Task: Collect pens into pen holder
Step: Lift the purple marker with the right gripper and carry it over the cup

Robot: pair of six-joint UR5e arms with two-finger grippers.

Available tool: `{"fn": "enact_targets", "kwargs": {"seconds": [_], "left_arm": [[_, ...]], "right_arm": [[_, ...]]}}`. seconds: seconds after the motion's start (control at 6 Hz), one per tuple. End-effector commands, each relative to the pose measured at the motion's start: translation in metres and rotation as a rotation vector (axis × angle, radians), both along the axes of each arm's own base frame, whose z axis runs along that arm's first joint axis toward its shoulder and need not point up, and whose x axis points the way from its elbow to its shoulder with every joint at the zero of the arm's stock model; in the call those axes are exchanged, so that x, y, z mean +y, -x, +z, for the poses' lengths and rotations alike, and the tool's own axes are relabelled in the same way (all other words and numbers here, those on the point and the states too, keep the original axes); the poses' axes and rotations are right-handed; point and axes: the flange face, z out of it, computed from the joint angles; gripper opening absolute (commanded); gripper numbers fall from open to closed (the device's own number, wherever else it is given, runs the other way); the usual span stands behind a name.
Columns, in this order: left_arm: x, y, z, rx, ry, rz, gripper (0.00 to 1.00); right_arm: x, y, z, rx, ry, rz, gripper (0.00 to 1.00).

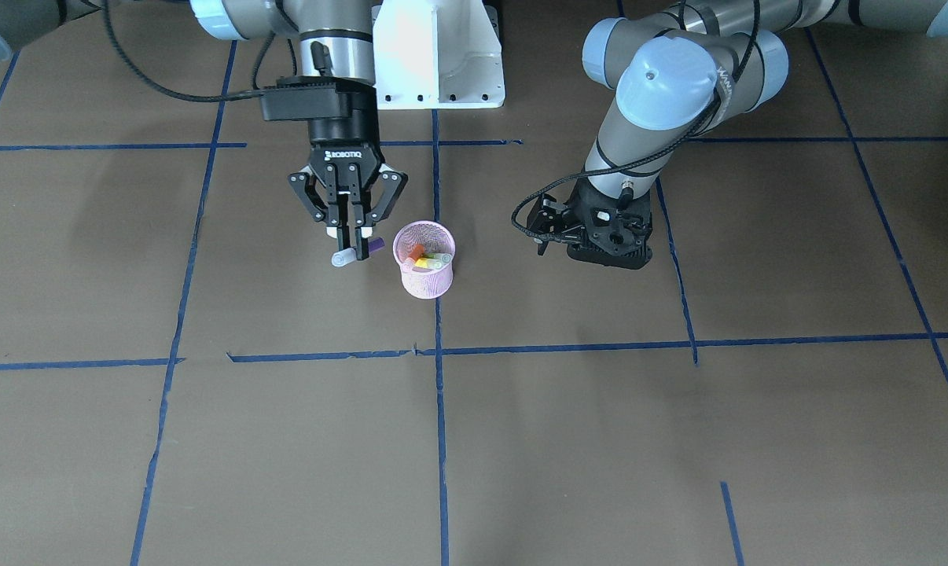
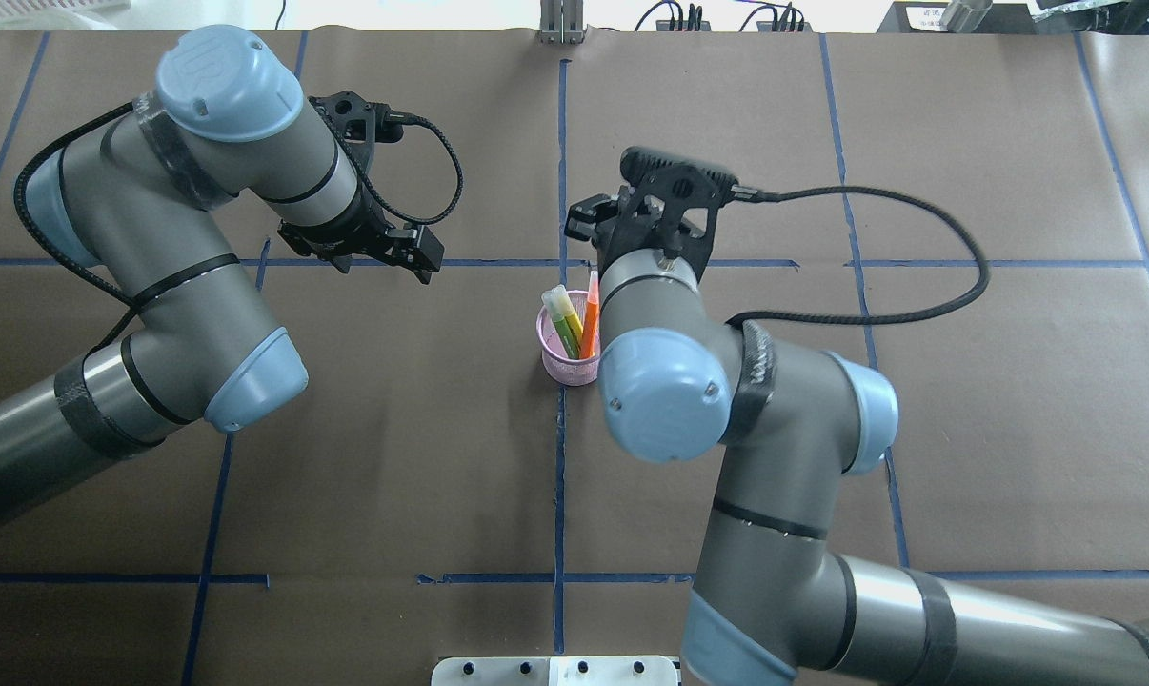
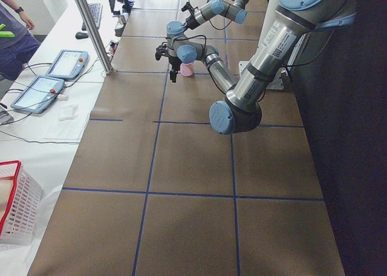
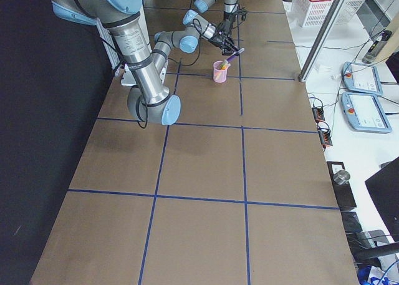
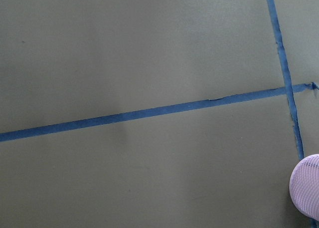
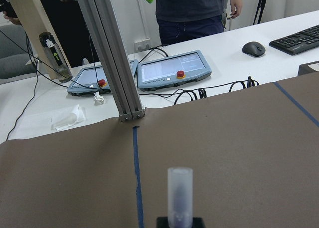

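Observation:
The pink mesh pen holder (image 1: 425,271) stands at the table's middle and holds an orange pen (image 2: 590,319), a green one (image 2: 565,332) and a yellow one (image 1: 424,263). My right gripper (image 1: 350,240) hangs just beside the holder, on its left in the front-facing view. It is shut on a purple pen (image 1: 356,251), which is tilted with its pale cap (image 6: 179,193) pointing up. My left gripper (image 2: 365,250) hovers low over bare table on the holder's other side. No fingertip shows in its wrist view, only the holder's rim (image 5: 306,190) at the corner.
Brown paper with blue tape lines (image 1: 439,409) covers the table. The robot's white base (image 1: 439,51) is at the near side. Past the far edge are a metal post (image 6: 112,58), two teach pendants (image 6: 172,71), a keyboard (image 6: 299,38) and a standing person (image 6: 192,8).

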Motion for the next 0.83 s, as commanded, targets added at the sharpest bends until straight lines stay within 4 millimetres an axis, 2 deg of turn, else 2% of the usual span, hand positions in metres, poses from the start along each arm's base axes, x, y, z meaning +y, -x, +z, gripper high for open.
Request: {"fn": "enact_targets", "kwargs": {"seconds": [0.0,0.33,0.5,0.67], "left_arm": [[0.0,-0.001,0.0,0.0,0.0,0.001,0.99],[0.0,-0.001,-0.001,0.001,-0.001,0.001,0.99],[0.0,0.0,-0.003,0.003,-0.003,-0.001,0.99],[0.0,0.0,-0.003,0.003,-0.003,-0.001,0.99]], "right_arm": [[0.03,0.032,0.005,0.004,-0.018,0.009,0.0],[0.029,0.05,0.023,0.047,-0.026,0.046,0.0],[0.035,0.062,0.032,0.074,-0.032,0.05,0.0],[0.042,0.068,0.033,0.079,-0.04,0.046,0.03]]}}
